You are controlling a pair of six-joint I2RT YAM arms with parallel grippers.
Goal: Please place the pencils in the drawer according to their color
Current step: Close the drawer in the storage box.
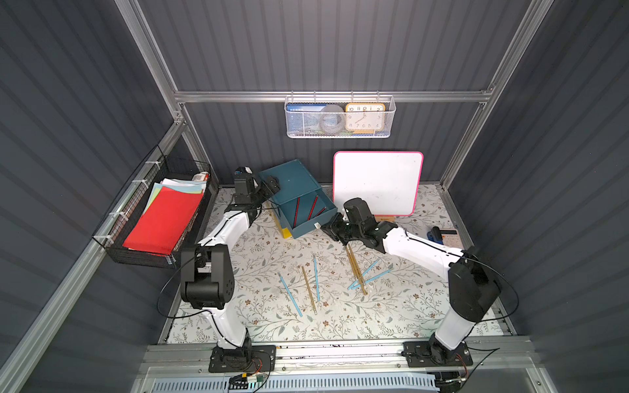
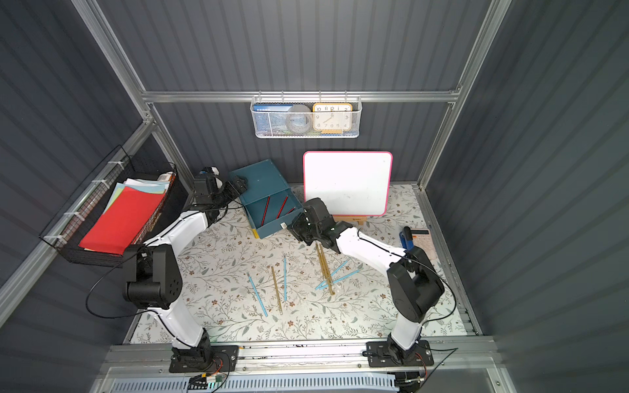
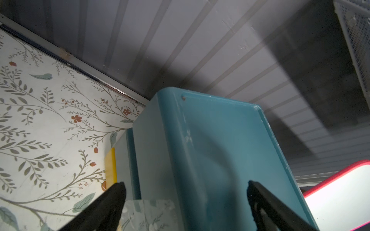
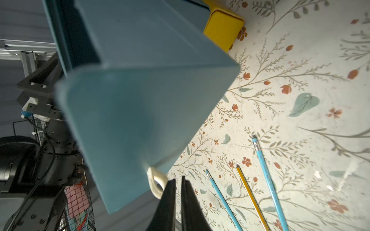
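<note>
Bracing at centre-left of a top view: left gripper [image 1: 269, 186] astride the upper left corner of the teal cabinet [image 1: 292, 175]. Jaws spread wide to either side of the casing in the left wrist view, likely to stop the cabinet sliding during drawer pulls.

Just right of that, open teal drawer [image 1: 306, 230], drawn out toward the lower right, with three red pencils [image 1: 312, 207] lying inside. Below it, yellow drawer [image 1: 285, 232], barely out.

Further right, right gripper [image 4: 178, 181] at the drawer's front corner, jaws pressed almost together with nothing seen between them. Just beside the white loop pull [image 4: 157, 183]; cannot tell whether touching it.

Lower, mid-frame, loose on the floral table [image 1: 408, 306]: blue pencils [image 1: 290, 294] and yellow pencils [image 1: 356, 270], well apart from the drawers, not yet sorted. Probably the yellow drawer next.
</note>
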